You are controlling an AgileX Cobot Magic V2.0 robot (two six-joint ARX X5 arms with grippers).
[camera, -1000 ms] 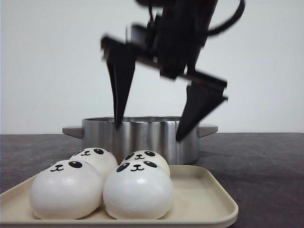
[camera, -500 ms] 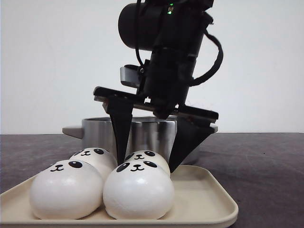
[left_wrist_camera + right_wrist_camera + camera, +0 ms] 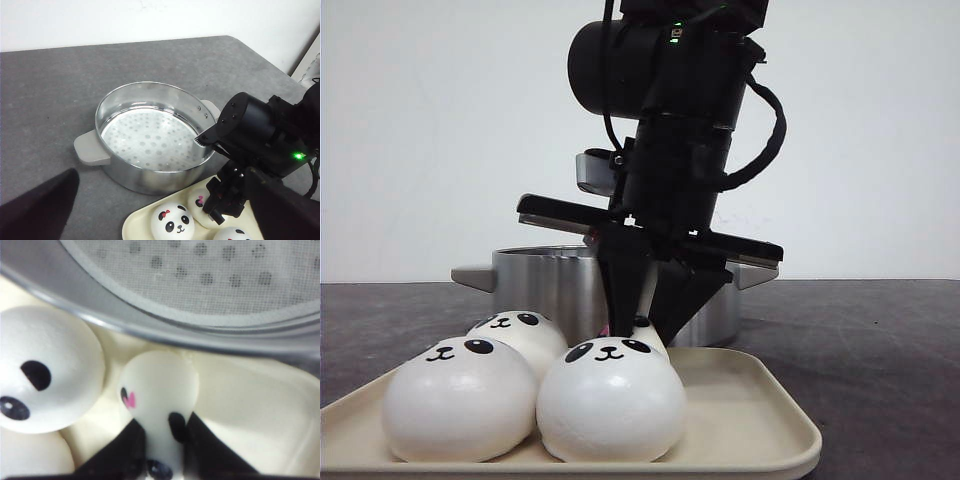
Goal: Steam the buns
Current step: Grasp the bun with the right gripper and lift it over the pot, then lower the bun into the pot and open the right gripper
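Observation:
Four white panda-faced buns sit on a cream tray [image 3: 760,425]: front left [image 3: 460,400], front right [image 3: 610,405], back left [image 3: 520,333] and back right [image 3: 647,328]. My right gripper [image 3: 638,318] reaches down from above and is shut on the back right bun [image 3: 160,382], squeezing it narrow between the black fingers [image 3: 127,447]; the bun still rests on the tray [image 3: 260,405]. A neighbouring bun [image 3: 47,367] lies beside it. My left gripper [image 3: 161,172] is open and empty, held high and away from the steel steamer pot [image 3: 135,180].
The steel pot [image 3: 545,285] with grey handles and a perforated white liner stands just behind the tray, with no buns in it. The right arm [image 3: 260,135] hangs over the tray's far corner. The table is dark grey; a white wall stands behind.
My right gripper came down from above the pot rim, straddled the back right bun, then closed on it and squeezed it. The other buns have not moved.

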